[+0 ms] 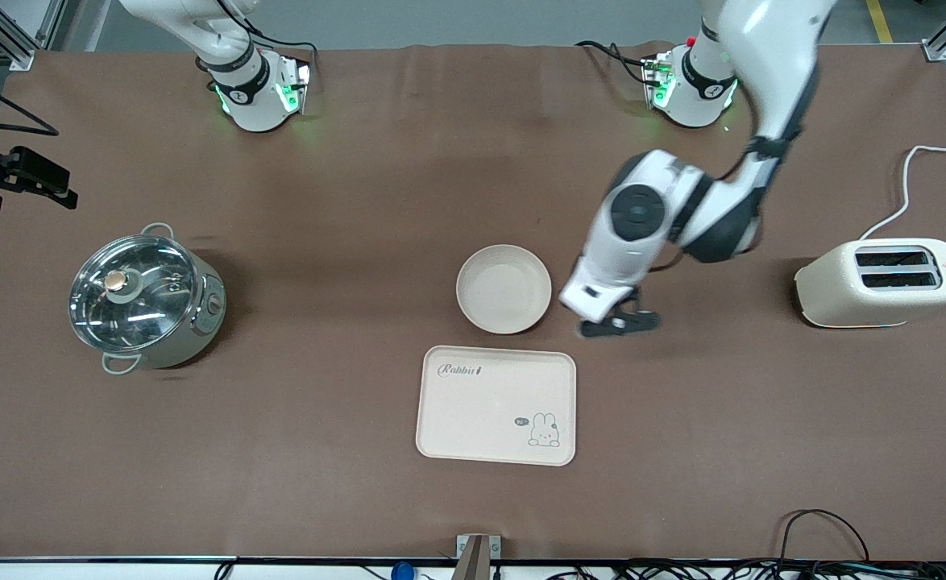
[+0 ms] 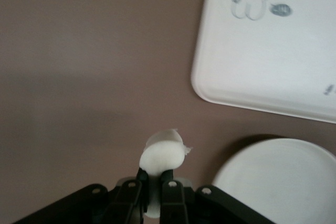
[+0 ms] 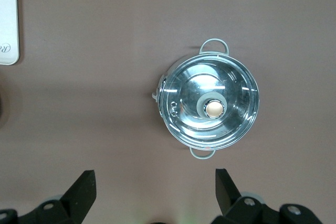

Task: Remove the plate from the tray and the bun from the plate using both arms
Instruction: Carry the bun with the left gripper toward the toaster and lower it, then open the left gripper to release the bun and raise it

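Brown bench (image 1: 320,451), cream tray (image 1: 473,419) with dark "Rabbit" script and outlined bunny drawing, plain cream-white plate (image 1: 504,288), pale cream bun (image 2: 161,155), black left pincer (image 2: 156,184), cream toaster (image 1: 880,283), silvery glass-lidded pot (image 1: 144,296), white arms with black bands

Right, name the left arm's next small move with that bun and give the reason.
Probably lower the bun onto the bare table and open. The left gripper is shut on it, over the table beside the plate, toward the left arm's end. The plate is already off the tray and empty, so only setting the bun down seems left. The right gripper waits open above the pot.
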`<move>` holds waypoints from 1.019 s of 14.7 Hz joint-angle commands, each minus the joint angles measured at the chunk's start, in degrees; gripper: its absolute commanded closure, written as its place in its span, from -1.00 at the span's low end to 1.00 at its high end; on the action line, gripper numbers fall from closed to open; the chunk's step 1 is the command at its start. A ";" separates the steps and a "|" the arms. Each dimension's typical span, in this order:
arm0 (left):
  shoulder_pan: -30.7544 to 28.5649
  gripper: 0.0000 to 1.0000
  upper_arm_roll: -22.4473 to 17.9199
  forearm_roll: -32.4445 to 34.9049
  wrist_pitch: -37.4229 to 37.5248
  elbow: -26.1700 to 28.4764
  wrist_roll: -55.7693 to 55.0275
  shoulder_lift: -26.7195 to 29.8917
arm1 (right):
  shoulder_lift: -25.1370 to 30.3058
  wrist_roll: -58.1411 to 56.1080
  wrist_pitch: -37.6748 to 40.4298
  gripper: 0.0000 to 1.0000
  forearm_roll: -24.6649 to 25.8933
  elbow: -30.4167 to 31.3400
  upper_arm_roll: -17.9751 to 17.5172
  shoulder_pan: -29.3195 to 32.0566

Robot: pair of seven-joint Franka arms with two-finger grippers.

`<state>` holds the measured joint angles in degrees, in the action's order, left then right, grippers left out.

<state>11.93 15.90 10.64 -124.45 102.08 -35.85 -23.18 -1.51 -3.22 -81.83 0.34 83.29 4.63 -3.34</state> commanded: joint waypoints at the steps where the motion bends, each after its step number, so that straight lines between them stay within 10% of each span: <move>1: -8.29 0.92 1.76 -2.29 -0.53 3.38 11.38 -0.11 | 0.72 0.23 -0.52 -1.00 -0.16 0.99 0.65 -0.62; 6: -16.04 0.44 1.85 -3.26 -7.43 5.49 21.94 -6.60 | 0.72 0.23 -0.70 -1.00 -0.16 0.91 0.56 -0.97; 8: -17.02 -0.99 1.76 -3.26 -13.68 6.02 24.86 -10.20 | 0.72 0.23 -0.96 -1.00 -0.16 0.99 0.56 -0.97; 15: -18.17 -1.00 1.85 -2.73 -7.59 2.96 24.96 -3.20 | 0.63 0.23 -1.40 -1.00 -0.25 0.99 0.56 -1.41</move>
<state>-5.86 17.05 8.08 -137.16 105.69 -11.37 -31.39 -1.51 -3.22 -82.58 0.33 83.44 4.73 -3.71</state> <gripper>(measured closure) 0.035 0.000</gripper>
